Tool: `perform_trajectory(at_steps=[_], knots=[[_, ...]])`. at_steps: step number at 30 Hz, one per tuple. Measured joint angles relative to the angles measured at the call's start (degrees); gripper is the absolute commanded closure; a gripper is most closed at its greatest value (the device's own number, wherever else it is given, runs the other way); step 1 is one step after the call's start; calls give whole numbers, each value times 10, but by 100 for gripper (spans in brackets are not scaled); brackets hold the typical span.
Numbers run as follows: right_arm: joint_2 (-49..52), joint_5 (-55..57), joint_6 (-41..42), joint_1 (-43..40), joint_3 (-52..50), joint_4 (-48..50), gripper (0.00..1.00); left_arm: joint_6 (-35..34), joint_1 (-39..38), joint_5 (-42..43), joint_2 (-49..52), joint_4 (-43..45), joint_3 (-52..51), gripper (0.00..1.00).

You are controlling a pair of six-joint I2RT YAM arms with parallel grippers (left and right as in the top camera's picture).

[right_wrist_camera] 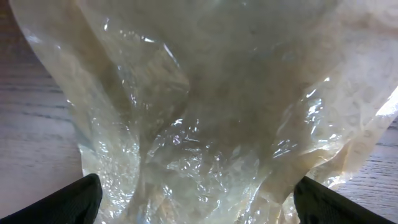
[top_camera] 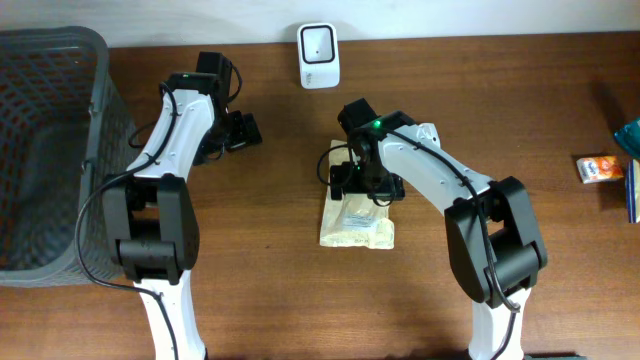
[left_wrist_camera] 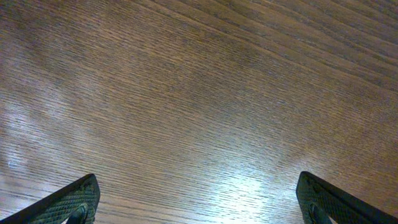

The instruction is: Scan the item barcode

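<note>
Gaping wide, the right gripper [right_wrist_camera: 196,202] sits over a crinkled plastic bag [right_wrist_camera: 205,93], label [top_camera: 356,217] unreadable; left gripper [left_wrist_camera: 198,199] gapes too.

The tabletop [top_camera: 280,290] is dark brown wood with visible grain and a patchy sheen. A grey mesh basket [top_camera: 100,110] stands at its left edge. A white scanner [top_camera: 318,56] sits at the far edge, near centre. A pale, crinkled plastic bag [top_camera: 358,228] lies flat at centre, directly on the wood. An orange packet [top_camera: 599,168] lies near the right edge, well apart from the bag. Beside it is a blue item [top_camera: 630,135], cut off by the frame.
</note>
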Motion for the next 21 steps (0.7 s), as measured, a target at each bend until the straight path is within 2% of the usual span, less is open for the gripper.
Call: perform_trajectory(at_steps=[9,10,11,12,16,17,20,21], knots=[[-1,24,85,0,-62,67,1,0,-3,0,0,0,0,1],[-4,24,90,0,-66,71,8,0,-3,0,0,0,0,1],[-6,26,94,0,-70,75,22,0,-3,0,0,0,0,1],[-7,28,97,0,-71,75,32,0,-3,0,0,0,0,1],[-7,33,102,0,-74,76,63,0,-3,0,0,0,0,1],[-7,33,104,0,-74,77,68,0,-3,0,0,0,0,1],[-15,31,106,0,-74,76,69,0,-3,0,0,0,0,1],[-18,31,106,0,-74,77,72,0,-3,0,0,0,0,1]])
